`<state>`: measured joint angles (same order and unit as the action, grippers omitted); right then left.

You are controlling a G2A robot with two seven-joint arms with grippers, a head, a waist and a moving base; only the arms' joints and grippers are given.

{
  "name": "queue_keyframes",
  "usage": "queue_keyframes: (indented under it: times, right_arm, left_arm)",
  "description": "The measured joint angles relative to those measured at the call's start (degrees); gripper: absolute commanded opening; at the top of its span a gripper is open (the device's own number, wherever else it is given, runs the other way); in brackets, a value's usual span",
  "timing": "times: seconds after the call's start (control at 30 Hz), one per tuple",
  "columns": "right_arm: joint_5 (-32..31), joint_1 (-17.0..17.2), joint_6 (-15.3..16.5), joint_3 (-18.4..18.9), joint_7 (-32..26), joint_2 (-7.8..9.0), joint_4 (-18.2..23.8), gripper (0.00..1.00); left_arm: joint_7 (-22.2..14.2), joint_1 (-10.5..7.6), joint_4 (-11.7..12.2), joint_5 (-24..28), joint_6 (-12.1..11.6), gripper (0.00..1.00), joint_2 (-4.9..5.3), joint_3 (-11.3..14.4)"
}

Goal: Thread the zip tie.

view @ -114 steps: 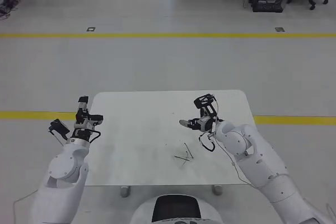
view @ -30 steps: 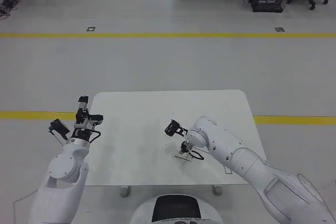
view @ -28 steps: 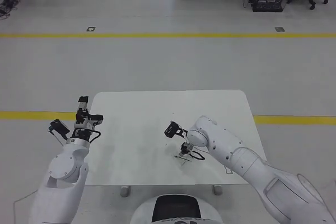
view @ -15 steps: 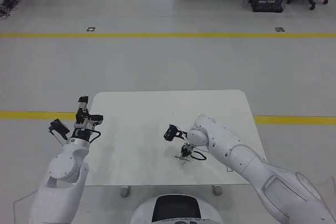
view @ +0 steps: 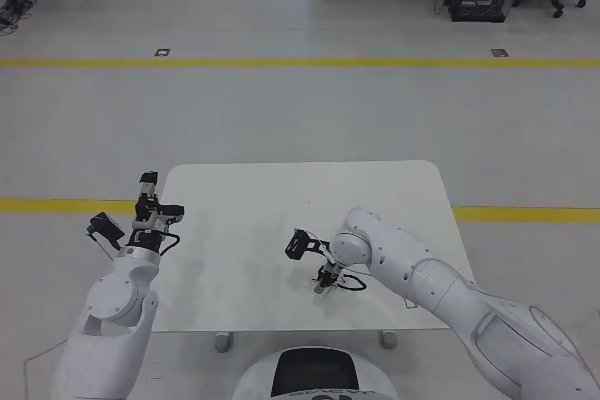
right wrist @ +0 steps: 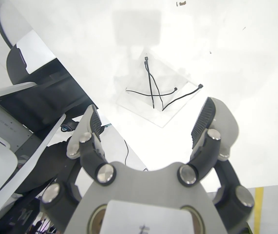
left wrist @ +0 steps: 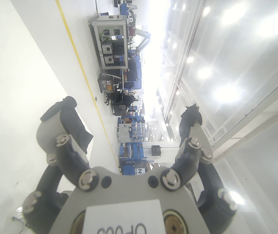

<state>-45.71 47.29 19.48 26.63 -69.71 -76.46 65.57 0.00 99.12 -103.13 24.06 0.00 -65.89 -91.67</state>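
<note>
Your right tool (right wrist: pixel 151 109) hangs over the near middle of the bench (view: pixel 240 200) with its fingers spread wide and nothing in them, pointing down at the little bunch of black zip ties (right wrist: pixel 151 95) lying crossed over each other flat on the bench below it. Your left tool (left wrist: pixel 129 105) is spread apart and empty too, off by the bench's left edge, well apart from the ties.

The white table (view: pixel 250 200) has rounded corners. Near the edge closest to the robot, right of the middle, a few thin black zip ties (right wrist: pixel 153 93) lie crossed over one another on a clear square sheet (right wrist: pixel 169 116).
</note>
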Motion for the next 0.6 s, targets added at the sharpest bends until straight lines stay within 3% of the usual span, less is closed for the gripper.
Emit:
queue_keyframes:
  times: [0.6]
  right_arm:
    - [1.33,0.42,0.00,-1.16,1.16,-0.17,-1.10,1.00]
  left_arm:
    - [0.00,0.00,0.00,0.00,0.00,1.00,0.00,0.00]
